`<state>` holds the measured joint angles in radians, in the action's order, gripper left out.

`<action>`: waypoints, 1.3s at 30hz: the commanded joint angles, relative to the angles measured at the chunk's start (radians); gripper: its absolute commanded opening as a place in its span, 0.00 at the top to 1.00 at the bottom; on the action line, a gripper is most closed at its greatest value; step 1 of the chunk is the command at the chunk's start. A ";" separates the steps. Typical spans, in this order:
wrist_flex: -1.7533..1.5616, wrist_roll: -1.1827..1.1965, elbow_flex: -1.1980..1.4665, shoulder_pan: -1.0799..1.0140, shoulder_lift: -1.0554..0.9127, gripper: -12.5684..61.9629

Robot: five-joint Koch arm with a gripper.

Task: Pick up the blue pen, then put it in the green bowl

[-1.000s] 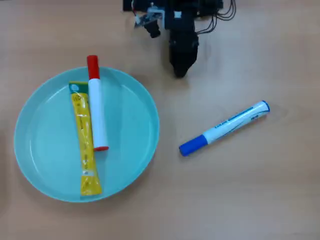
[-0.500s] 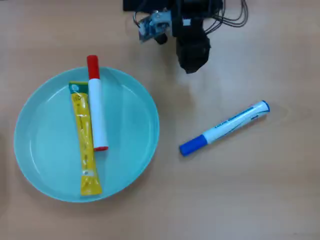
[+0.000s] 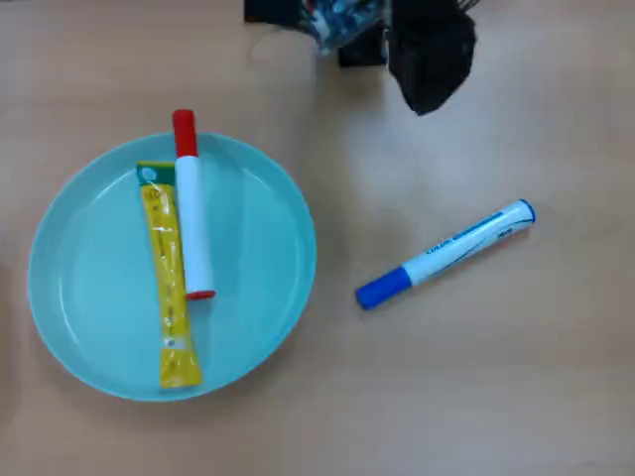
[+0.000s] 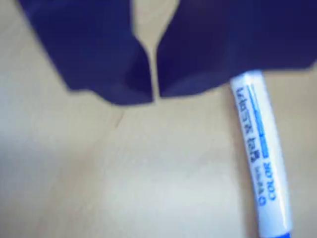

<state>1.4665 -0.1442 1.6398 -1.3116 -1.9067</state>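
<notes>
The blue pen (image 3: 445,254) lies flat on the wooden table, slanted, with its blue cap toward the lower left, to the right of the green bowl (image 3: 265,328). In the wrist view the blue pen (image 4: 257,153) runs down the right side, its top end hidden behind one jaw. My gripper (image 3: 429,99) hangs near the top edge of the overhead view, well above the pen and apart from it. The wrist view shows the gripper (image 4: 153,96) with its dark jaws nearly together, only a thin slit between them and nothing held.
Inside the bowl lie a white marker with a red cap (image 3: 190,203) and a flat yellow tube (image 3: 167,273), side by side. The arm's base and cables (image 3: 327,20) sit at the top edge. Bare wooden table surrounds the pen.
The gripper has swung to the right and slightly up along the top of the overhead view. Pen, bowl and its contents have not moved.
</notes>
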 commanded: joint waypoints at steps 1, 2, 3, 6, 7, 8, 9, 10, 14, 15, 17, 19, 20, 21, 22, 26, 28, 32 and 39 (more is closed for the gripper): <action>0.020 -0.003 -0.132 0.020 -0.003 0.92; 0.020 -0.005 -0.144 0.026 -0.003 0.92; 0.018 -0.005 -0.156 0.031 -0.003 0.92; 0.020 -0.005 -0.221 0.038 0.012 0.92; 0.020 -0.005 -0.242 0.040 0.041 0.91; 0.021 -0.006 -0.267 0.040 0.077 0.91; 0.029 -0.009 -0.302 0.041 0.110 0.91; 0.032 -0.020 -0.341 0.041 0.146 0.91; 0.077 -0.098 -0.500 0.049 0.290 0.88; 0.094 -0.109 -0.538 0.052 0.324 0.87; 0.135 -0.114 -0.617 0.054 0.382 0.84; 0.172 -0.117 -0.690 0.054 0.439 0.82; 0.186 -0.121 -0.724 0.055 0.471 0.81; 0.198 -0.130 -0.756 0.055 0.502 0.79; 0.207 -0.143 -0.785 0.055 0.531 0.78; 0.227 -0.184 -0.839 0.055 0.626 0.68; 0.225 -0.189 -0.842 0.054 0.661 0.61; 0.225 -0.189 -0.844 0.054 0.724 0.52; 0.227 -0.163 -0.839 0.051 0.822 0.33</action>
<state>1.6506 -0.3145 0.8912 -1.2655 -1.0753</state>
